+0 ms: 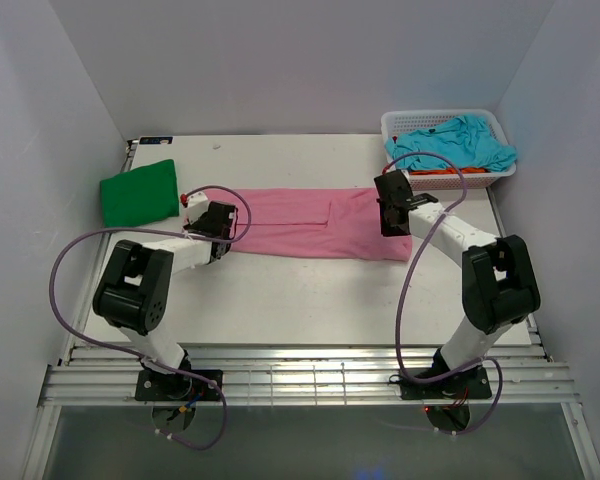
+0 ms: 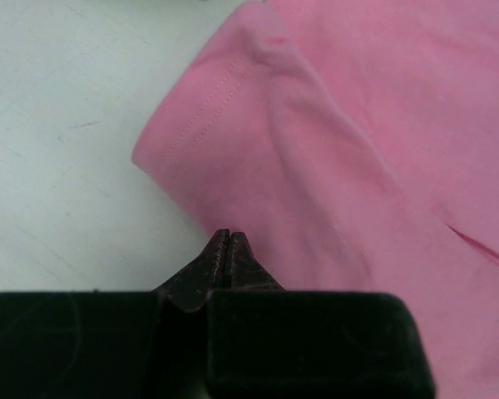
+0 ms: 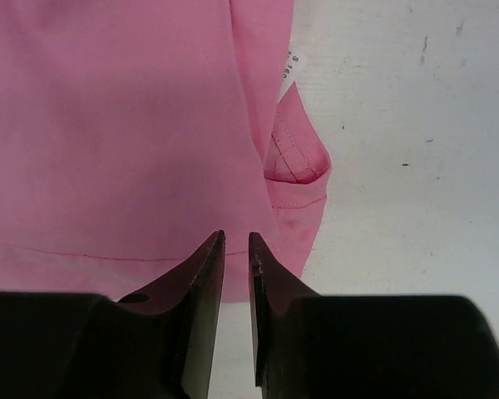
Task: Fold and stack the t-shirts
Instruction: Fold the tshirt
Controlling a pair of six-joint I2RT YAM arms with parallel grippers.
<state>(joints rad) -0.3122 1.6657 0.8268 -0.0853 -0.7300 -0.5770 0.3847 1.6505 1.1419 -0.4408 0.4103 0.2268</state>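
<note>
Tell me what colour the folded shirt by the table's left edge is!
Bright green. The folded shirt shows best in the top external view.

Plain pink tee (image 1: 310, 222), green tee (image 1: 138, 192), turquoise tee (image 1: 460, 140), white basket (image 1: 420, 122).

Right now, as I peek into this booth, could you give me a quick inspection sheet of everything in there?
Surface: white table, faint marks.
Job's things: pink t-shirt spread as a long strip mid-table; green t-shirt folded, far left; turquoise t-shirt heaped over orange t-shirt in the white mesh basket.
Clutter: only that basket, far right corner.
Grippers: left gripper shut at the pink shirt's left end; right gripper slightly open over its right end.
Cables: purple cables loop off both arms.
Surroundings: plain white walls.
</note>
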